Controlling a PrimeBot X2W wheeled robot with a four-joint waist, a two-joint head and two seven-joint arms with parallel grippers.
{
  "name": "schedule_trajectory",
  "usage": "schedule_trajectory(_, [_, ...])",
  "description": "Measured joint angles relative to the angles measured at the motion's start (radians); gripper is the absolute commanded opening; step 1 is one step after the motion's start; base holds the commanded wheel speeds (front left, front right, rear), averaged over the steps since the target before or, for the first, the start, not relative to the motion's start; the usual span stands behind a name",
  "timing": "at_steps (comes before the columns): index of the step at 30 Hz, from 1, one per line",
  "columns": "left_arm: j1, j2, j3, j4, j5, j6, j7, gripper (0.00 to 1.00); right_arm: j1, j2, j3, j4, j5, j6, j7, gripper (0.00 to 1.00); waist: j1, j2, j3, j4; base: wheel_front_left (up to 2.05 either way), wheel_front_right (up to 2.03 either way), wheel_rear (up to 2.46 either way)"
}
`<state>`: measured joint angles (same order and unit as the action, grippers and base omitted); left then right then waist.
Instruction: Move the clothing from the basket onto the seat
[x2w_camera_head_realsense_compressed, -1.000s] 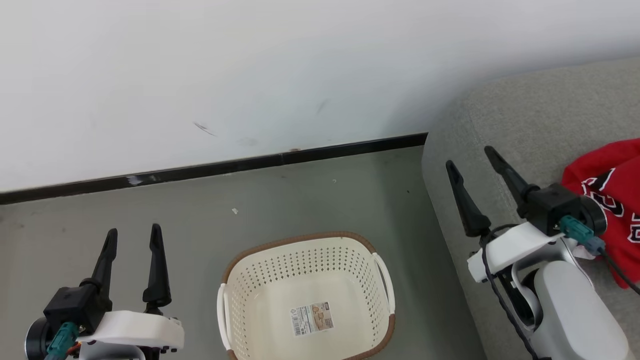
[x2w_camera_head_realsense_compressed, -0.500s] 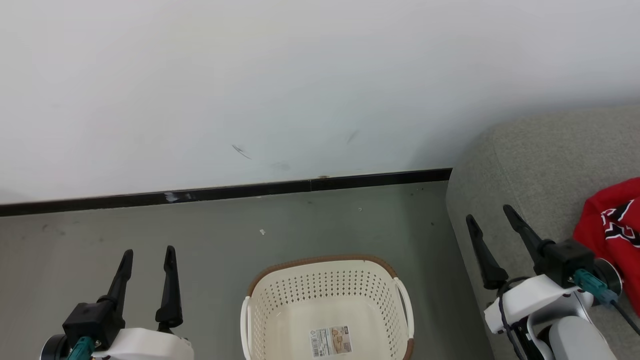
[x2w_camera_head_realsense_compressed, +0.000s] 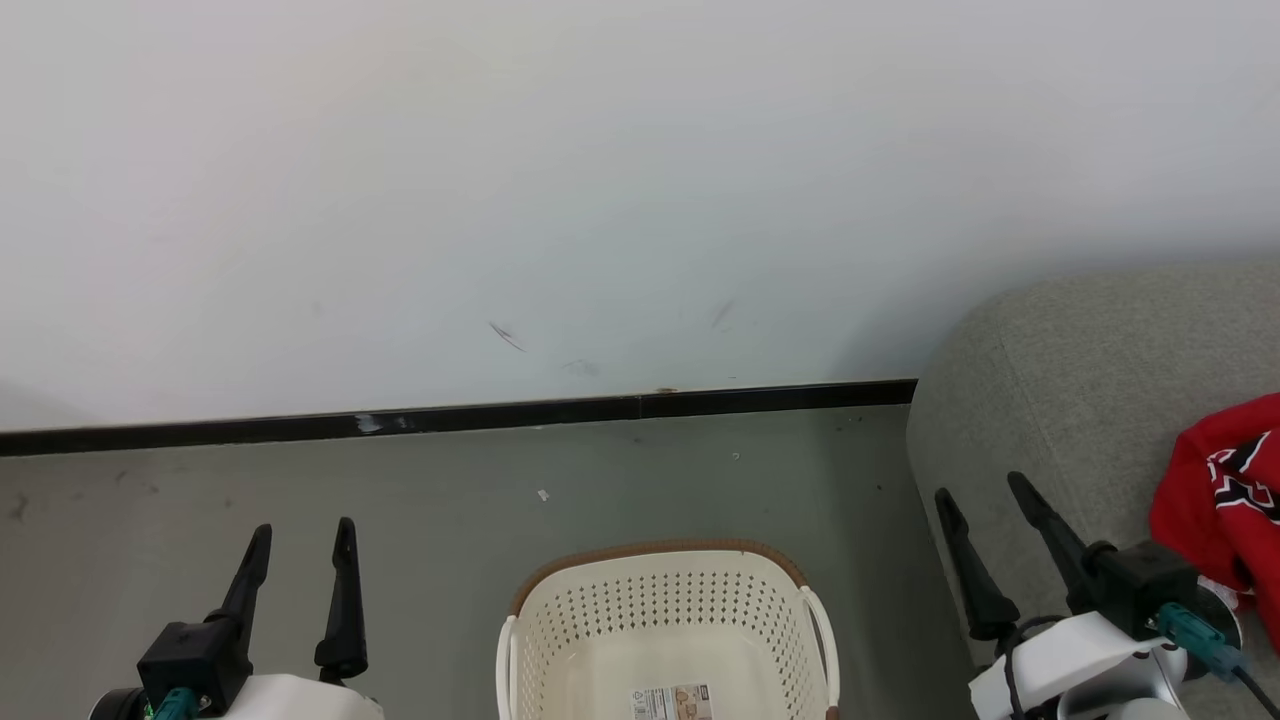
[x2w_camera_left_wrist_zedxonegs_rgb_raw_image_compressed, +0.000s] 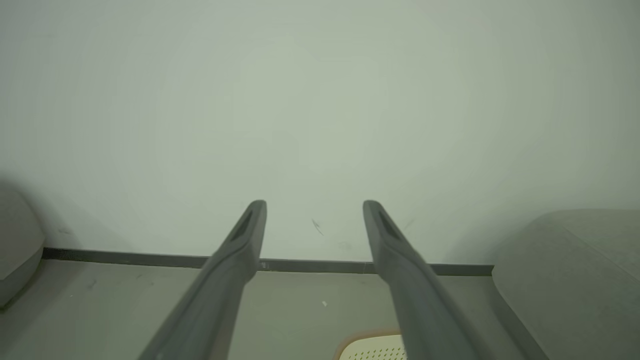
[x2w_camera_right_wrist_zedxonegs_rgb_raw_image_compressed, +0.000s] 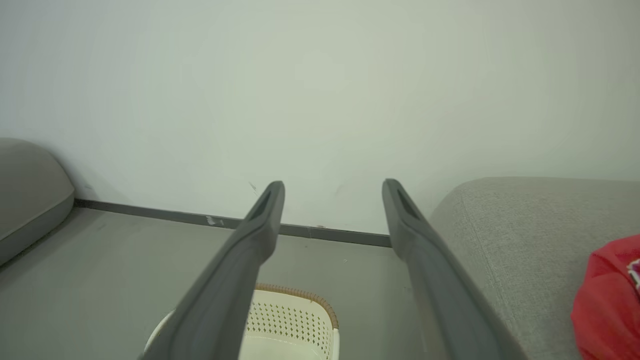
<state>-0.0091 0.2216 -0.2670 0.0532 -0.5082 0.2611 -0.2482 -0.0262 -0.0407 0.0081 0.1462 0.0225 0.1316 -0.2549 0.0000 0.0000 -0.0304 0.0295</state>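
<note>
In the head view, your left pincer (x2w_camera_head_realsense_compressed: 305, 527) and right pincer (x2w_camera_head_realsense_compressed: 978, 486) both stand wide and hold nothing. The clothing (x2w_camera_head_realsense_compressed: 1225, 500) lies bunched on the seat (x2w_camera_head_realsense_compressed: 1060, 380) at the right edge, close to the right pincer. The basket (x2w_camera_head_realsense_compressed: 660, 548) sits on the floor (x2w_camera_head_realsense_compressed: 400, 500) between the arms; the part you see holds a paper label (x2w_camera_head_realsense_compressed: 675, 702) and no cloth. Expect the red jersey to be light, limp and a little slick, so pinch a raised fold rather than a flat spread.

In the left wrist view, the wall (x2w_camera_left_wrist_zedxonegs_rgb_raw_image_compressed: 320, 100) and a dark skirting strip (x2w_camera_left_wrist_zedxonegs_rgb_raw_image_compressed: 125, 258) lie ahead, with nothing in the way.

In the right wrist view, the seat's rounded corner sits just beside the fingers. A second grey cushion (x2w_camera_right_wrist_zedxonegs_rgb_raw_image_compressed: 30, 190) lies far left.
</note>
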Motion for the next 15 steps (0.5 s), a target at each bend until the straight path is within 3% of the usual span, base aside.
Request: schedule_trajectory(15, [0.0,0.006,0.003,0.011,0.002,0.001,0.0,1.0,0.028,0.001,0.034,-0.048,0.041,0.0,0.0,1.0,0.0001,0.0,0.005,-0.002,0.0,0.0,0.0])
